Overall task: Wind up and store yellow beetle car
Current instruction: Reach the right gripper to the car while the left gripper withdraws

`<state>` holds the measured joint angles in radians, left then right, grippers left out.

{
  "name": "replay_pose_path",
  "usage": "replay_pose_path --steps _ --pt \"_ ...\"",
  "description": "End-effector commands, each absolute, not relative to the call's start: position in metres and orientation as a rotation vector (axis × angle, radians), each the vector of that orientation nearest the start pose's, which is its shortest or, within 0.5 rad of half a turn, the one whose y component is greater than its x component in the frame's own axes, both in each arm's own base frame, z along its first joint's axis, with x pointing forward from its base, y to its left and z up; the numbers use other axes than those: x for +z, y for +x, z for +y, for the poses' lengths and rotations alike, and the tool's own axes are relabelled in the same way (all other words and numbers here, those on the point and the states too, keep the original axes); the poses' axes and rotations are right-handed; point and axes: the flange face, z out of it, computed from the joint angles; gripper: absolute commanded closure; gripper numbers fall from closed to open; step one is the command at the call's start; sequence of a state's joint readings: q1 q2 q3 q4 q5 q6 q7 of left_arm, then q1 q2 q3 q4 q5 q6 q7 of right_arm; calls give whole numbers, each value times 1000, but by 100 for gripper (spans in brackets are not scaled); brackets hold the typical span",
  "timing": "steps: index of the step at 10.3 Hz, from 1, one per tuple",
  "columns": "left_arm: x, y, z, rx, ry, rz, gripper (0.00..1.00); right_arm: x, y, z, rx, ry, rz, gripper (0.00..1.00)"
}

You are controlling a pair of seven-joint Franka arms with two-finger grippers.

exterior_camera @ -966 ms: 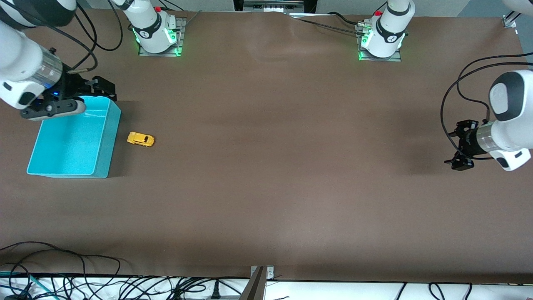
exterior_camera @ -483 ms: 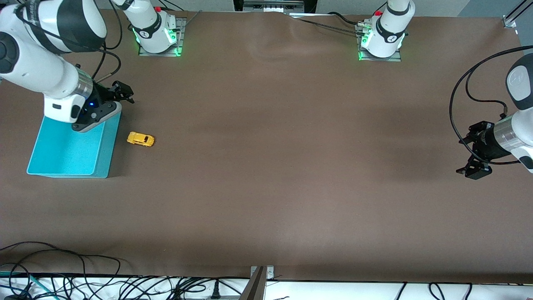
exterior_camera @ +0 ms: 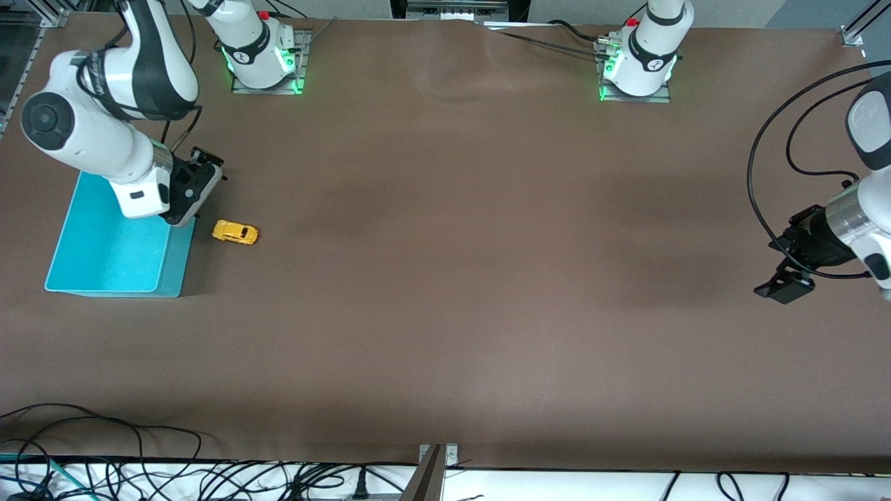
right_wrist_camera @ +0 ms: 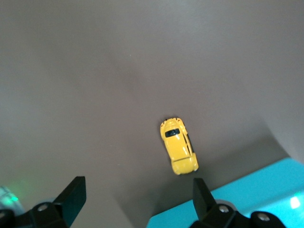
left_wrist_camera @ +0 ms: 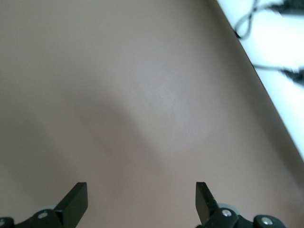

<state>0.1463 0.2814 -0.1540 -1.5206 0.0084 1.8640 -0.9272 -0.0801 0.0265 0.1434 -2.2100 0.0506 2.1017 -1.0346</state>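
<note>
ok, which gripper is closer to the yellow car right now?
Right. The right gripper hangs open beside the yellow beetle car, over the blue bin's edge; the left gripper waits open at the left arm's end.

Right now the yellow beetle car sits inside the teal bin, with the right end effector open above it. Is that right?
Not quite. The yellow beetle car sits on the table beside the teal bin, not inside it, as the front view shows. The right end effector is open above it.

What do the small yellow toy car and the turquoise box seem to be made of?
Small yellow toy car: probably painted metal or hard plastic; its rounded body is smooth with a slight gloss.
Turquoise box: likely moulded plastic; thin straight walls, one even colour, faint sheen.
</note>
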Motion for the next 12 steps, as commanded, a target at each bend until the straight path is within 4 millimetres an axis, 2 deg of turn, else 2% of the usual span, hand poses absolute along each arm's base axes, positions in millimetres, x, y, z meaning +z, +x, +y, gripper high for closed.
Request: replay_pose_path --steps 1,3,4,6,8,12 --pt "514 652 6 -66 -3067 -932 0 324 520 20 105 -2495 -1722 0" --pt "510 652 4 -67 -3150 -542 0 293 526 5 73 -2399 -1847 0" --pt "511 652 3 -72 -3172 -418 0 280 528 1 52 -2371 -1892 0" --pt "506 649 -7 -31 -3180 -322 0 256 529 -5 39 -2308 -1961 0" --pt "503 643 1 44 -3182 -137 0 230 518 -9 38 -2310 -1955 0" --pt "489 642 7 94 -3179 -130 0 197 501 -8 23 -2320 -1949 0"
